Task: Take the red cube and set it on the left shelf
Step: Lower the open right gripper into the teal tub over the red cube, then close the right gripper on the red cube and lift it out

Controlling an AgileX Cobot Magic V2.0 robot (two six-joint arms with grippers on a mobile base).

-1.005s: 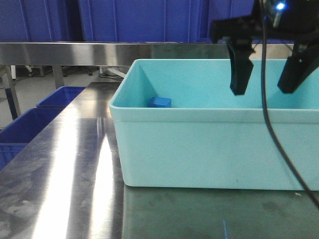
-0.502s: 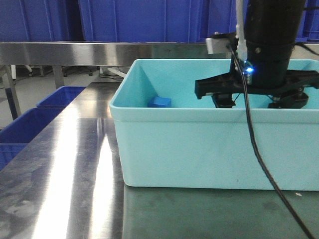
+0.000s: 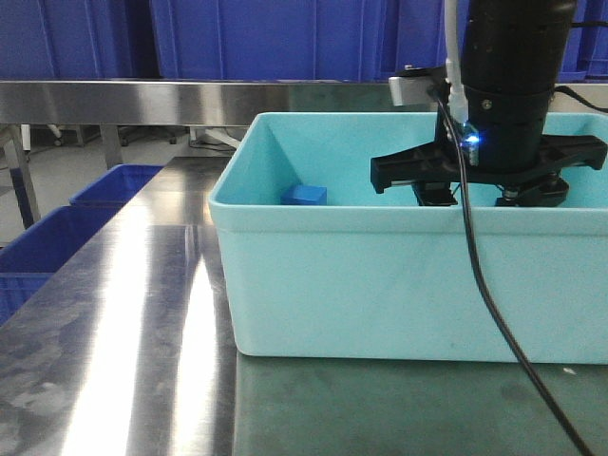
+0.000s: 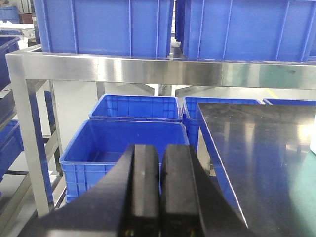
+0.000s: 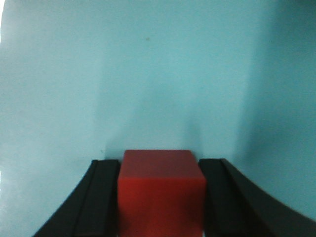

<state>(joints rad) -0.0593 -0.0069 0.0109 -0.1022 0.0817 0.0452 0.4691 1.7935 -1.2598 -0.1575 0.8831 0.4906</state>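
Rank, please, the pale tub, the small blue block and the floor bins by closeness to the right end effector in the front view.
1. Pale tub: surrounds the right end effector.
2. Small blue block: inside tub, left.
3. Floor bins: past table's left edge.

No readable text, label or number shows on the left shelf point(image 4: 148, 71), blue crates point(image 4: 98, 24) or cyan tub point(image 3: 380, 285).
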